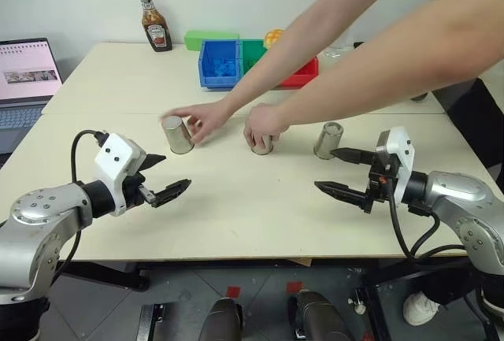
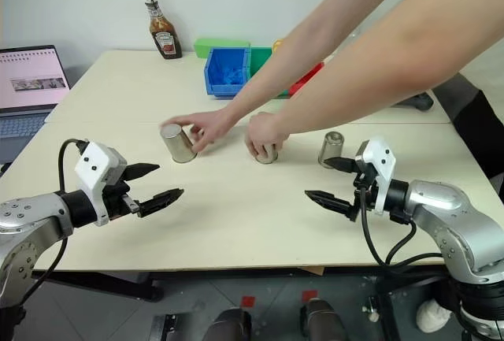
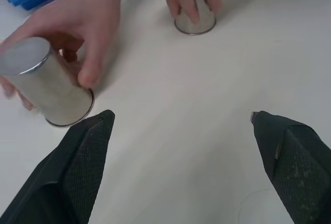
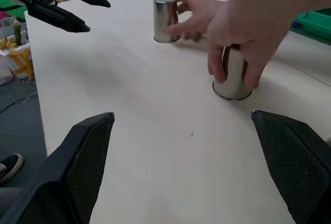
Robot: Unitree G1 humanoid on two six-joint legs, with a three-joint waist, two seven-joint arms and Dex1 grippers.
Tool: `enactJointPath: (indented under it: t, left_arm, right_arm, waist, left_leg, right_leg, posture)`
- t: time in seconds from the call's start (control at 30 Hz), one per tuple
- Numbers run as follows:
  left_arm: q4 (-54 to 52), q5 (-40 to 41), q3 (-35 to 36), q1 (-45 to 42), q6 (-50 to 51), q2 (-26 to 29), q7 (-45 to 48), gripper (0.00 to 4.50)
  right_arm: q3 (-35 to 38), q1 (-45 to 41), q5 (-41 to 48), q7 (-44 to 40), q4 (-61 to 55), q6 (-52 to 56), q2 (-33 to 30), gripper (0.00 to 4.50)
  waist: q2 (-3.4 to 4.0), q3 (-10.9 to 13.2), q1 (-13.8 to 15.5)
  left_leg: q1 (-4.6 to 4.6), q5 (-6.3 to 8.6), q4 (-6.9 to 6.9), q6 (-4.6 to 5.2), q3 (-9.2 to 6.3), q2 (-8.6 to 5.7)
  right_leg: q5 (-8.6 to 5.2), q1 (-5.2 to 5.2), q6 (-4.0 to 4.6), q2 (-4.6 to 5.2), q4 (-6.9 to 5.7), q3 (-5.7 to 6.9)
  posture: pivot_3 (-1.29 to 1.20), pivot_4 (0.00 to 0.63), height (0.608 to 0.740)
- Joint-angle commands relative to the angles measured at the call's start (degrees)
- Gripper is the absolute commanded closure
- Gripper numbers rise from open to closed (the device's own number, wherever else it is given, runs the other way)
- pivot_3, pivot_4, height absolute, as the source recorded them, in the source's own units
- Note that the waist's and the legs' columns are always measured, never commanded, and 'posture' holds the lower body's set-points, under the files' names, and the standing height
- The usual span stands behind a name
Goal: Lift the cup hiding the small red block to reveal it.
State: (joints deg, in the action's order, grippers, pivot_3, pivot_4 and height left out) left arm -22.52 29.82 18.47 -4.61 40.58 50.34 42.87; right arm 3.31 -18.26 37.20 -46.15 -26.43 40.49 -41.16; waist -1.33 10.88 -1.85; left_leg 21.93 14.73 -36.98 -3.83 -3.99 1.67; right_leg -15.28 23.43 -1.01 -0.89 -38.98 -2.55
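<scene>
Pale table with cups, bins and a bottle

Three upturned steel cups stand in a row: left, middle, right. At the far edge sit a ketchup bottle, blue bin, red bin, and perhaps a green box.

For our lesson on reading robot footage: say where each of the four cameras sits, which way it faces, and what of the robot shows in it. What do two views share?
Left eye view: head, facing forward and down; table, left gripper, right gripper.
Right eye view: same head; same scene.
Left wrist view: on the left wrist, along two open fingers toward left cup.
Right wrist view: on the right wrist, along its fingers toward middle cup.
Shared: person's hands on both cups.
</scene>
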Motion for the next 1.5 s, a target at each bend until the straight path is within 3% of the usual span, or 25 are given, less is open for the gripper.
enactJointPath:
  t: [0.03, 0.33, 0.63, 0.93, 1.5]
  left_arm:
    - [-0.1, 0.5, 2.4, -1.5, 0.2, -0.1, -1.4, 0.02]
    - [11.1, -3.1, -0.6, -9.9, 0.9, -3.0, -8.3, 0.02]
    - [27.6, -12.3, -6.7, -22.0, -4.2, -7.5, -14.8, 0.02]
    - [42.0, -16.2, -13.0, -32.5, -9.4, -11.1, -10.1, 0.02]
    - [65.6, -23.2, -16.1, -45.8, -18.7, -16.7, -10.2, 0.02]
  right_arm:
    - [-0.1, -2.2, 1.1, -0.3, -0.3, 0.0, 0.9, 0.0]
    - [-6.8, -9.1, -0.3, -0.2, 1.9, 1.0, 5.5, 0.0]
    - [-10.5, -14.6, 1.8, -0.9, 2.8, 5.3, 8.7, 0.0]
    - [-11.6, -15.1, 1.4, -2.0, 1.8, 5.3, 9.6, 0.0]
    - [-11.0, -15.4, 1.6, -0.9, 0.6, 6.3, 9.8, 0.0]
  waist:
    - [0.0, 0.0, 0.0]
    - [0.0, 0.0, 0.0]
    - [0.0, 0.0, 0.1]
    - [-0.01, 0.0, 0.0]
    - [-0.02, 0.0, 0.0]
  left_leg:
    - [0.0, 0.0, 0.0, 0.0, 0.0, 0.0]
    - [0.01, 0.0, 0.0, 0.0, -0.02, 0.0]
    - [0.08, 0.0, 0.0, 0.0, -0.1, -0.02]
    - [0.1, 0.0, -0.01, 0.0, -0.12, -0.04]
    - [0.12, 0.0, -0.03, 0.0, -0.15, -0.06]
  right_leg:
    - [0.0, 0.0, 0.0, 0.0, 0.0, 0.0]
    - [0.0, 0.01, 0.0, -0.01, -0.02, 0.03]
    - [0.01, 0.01, 0.01, 0.0, 0.0, 0.1]
    - [0.02, 0.02, 0.02, 0.01, -0.02, 0.12]
    - [0.09, 0.02, 0.12, 0.01, -0.05, 0.15]
  posture:
    - [0.0, 0.15, 0.74]
    - [0.0, 0.15, 0.74]
    - [0.0, 0.15, 0.74]
    - [0.0, 0.15, 0.74]
    - [0.0, 0.15, 0.74]
